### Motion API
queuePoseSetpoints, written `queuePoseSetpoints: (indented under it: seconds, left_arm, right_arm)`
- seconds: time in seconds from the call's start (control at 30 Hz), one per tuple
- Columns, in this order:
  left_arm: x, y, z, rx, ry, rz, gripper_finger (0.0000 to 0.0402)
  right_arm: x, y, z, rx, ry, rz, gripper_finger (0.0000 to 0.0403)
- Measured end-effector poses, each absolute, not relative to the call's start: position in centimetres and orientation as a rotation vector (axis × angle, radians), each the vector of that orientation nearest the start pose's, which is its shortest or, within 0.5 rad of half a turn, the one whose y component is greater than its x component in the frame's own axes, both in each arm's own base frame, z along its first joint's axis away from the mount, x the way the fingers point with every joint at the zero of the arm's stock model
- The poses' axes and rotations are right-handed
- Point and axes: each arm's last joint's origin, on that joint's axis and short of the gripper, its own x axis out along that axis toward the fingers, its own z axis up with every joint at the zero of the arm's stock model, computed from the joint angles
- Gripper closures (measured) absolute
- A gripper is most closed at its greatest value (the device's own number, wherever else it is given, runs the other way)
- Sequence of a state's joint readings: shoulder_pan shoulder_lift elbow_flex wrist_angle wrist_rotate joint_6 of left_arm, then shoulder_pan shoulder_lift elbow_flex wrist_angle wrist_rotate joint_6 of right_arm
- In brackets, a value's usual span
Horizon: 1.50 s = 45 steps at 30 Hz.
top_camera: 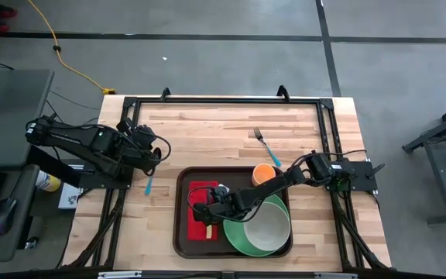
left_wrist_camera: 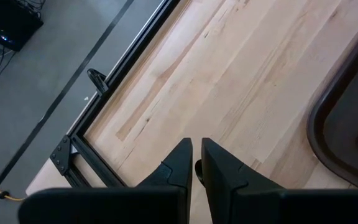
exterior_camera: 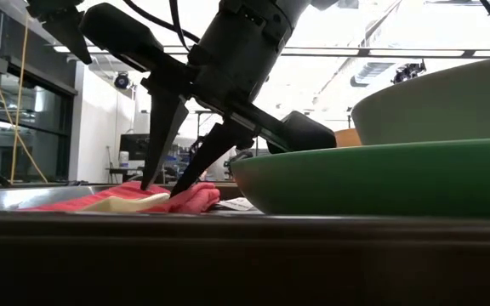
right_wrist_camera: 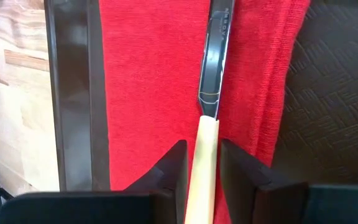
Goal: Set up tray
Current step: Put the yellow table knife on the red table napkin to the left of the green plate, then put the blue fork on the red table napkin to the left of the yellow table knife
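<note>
The dark brown tray lies at the table's near middle. A red napkin is spread on the tray's left part, and a knife with a cream handle lies flat on it. My right gripper is open. It points down over the napkin with one finger on each side of the knife's handle, and its tips are down at the cloth. My left gripper is slightly open and hovers over bare wood left of the tray, holding nothing. My right gripper comes from above, pointing down, its fingers astride the knife's cream handle close to where the blade begins. I cannot tell whether the fingers touch the handle. The knife rests flat on the napkin along its whole length.
A green plate with a pale bowl on it fills the tray's right part. An orange cup stands at the tray's far right corner. A blue-handled fork lies on the wood beyond the tray. A small blue piece lies left of the tray.
</note>
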<state>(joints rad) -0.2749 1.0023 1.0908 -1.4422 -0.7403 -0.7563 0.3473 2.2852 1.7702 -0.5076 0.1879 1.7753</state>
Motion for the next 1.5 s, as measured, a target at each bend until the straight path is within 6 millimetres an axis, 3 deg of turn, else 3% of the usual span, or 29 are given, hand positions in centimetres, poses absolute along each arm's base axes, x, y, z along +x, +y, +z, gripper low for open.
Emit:
queuePoseSetpoints:
  seconds: [0.23,0.6,0.83,1.03,1.17,1.33,1.5]
  left_arm:
    - [13.6,-1.8,32.0,0.006,0.943,0.787,0.0334]
    - [13.6,-1.8,32.0,0.021,0.956,0.776,0.0334]
    - [13.6,-1.8,32.0,0.015,0.962,0.768,0.0334]
    - [13.6,-1.8,32.0,0.015,0.963,0.768,0.0334]
    - [13.6,-1.8,32.0,0.021,0.965,0.764,0.0334]
    - [13.6,-1.8,32.0,0.018,0.969,0.761,0.0334]
    - [13.6,-1.9,32.0,0.016,0.971,0.759,0.0334]
  right_arm:
    - [45.8,16.0,15.5,1.334,0.796,-0.724,0.0316]
    - [45.1,15.6,17.7,1.247,0.758,-0.726,0.0308]
    - [44.4,14.2,21.4,1.136,0.644,-0.714,0.0308]
    - [42.6,11.5,27.2,0.948,0.502,-0.726,0.0308]
    - [40.4,8.9,31.3,0.787,0.479,-0.740,0.0308]
    - [36.6,4.5,35.1,0.658,0.557,-0.801,0.0308]
    - [33.0,-0.5,37.8,0.598,0.650,-0.853,0.0308]
